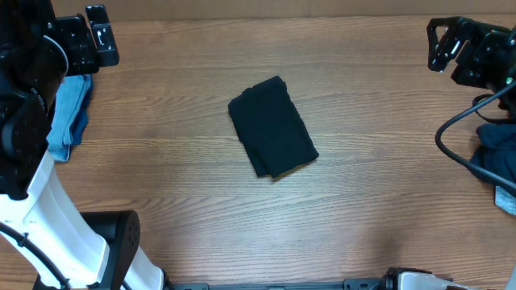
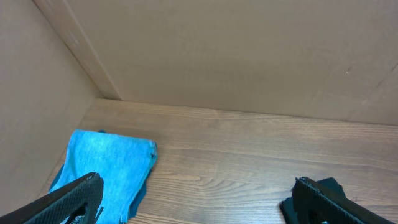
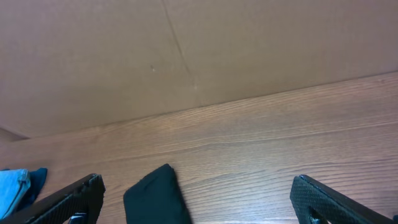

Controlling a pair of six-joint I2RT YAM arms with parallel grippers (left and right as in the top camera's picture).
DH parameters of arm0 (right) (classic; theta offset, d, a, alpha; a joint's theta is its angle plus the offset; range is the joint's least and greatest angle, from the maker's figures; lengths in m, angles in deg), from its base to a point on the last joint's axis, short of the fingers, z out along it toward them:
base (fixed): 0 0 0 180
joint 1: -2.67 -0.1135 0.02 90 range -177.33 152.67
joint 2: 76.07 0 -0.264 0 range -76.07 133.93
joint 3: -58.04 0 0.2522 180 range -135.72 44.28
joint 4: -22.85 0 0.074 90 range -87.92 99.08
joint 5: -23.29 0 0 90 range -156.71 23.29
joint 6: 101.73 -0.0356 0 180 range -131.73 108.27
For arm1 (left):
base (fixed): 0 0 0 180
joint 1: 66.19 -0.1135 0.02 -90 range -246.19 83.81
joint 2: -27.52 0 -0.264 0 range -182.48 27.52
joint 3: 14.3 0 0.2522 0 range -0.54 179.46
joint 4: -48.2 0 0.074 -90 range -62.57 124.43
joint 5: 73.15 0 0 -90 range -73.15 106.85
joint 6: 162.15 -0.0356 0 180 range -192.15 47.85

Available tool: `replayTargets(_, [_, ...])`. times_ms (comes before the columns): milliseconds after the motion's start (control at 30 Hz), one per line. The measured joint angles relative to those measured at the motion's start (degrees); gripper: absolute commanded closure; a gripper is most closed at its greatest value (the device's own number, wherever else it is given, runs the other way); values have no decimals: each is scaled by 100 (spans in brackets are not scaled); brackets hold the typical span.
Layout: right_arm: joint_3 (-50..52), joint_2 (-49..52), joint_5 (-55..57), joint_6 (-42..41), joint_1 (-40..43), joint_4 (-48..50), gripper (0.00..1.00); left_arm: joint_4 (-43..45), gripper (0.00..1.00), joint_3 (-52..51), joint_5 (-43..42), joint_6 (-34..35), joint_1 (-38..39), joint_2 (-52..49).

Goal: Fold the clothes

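Note:
The clothes show as three pieces. A black T-shirt (image 1: 272,127), folded into a compact rectangle, lies at the middle of the table. A light blue denim piece (image 1: 68,113) lies at the left edge and a dark navy one (image 1: 500,153) at the right edge. My left gripper (image 1: 101,36) hangs open at the far left, above the light blue piece (image 2: 106,168), with nothing between its fingers (image 2: 68,202). My right gripper (image 1: 439,44) stands open at the far right, apart from the black T-shirt (image 3: 155,196), which lies ahead of its empty jaws.
A brown cardboard wall (image 2: 249,56) runs along the table's far side and the left side. A black cable (image 1: 451,137) loops near the navy piece. The white left arm base (image 1: 56,234) fills the front left corner.

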Motion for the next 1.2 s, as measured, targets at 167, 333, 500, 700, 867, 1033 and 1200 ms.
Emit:
replayTargets(167, [0,0,2,-2,0,0,0,0,0,0,0,0,0,0])
replayTargets(333, [0,0,17,0,0,0,0,0,0,0,-2,0,0,0])
replayTargets(500, [0,0,42,-2,0,-2,0,0,0,0,-553,103,-2,0])
replayTargets(700, [0,0,42,-2,0,-4,0,17,0,0,-2323,267,0,0])
replayTargets(867, [0,0,42,-2,0,-2,0,20,0,-273,-2057,684,0,0])
replayTargets(1033, [0,0,42,-4,0,-2,0,26,0,-1268,-1294,1279,0,-7])
replayTargets(1200, [0,0,42,-2,0,-2,0,175,0,-2999,-1569,1788,22,-52])
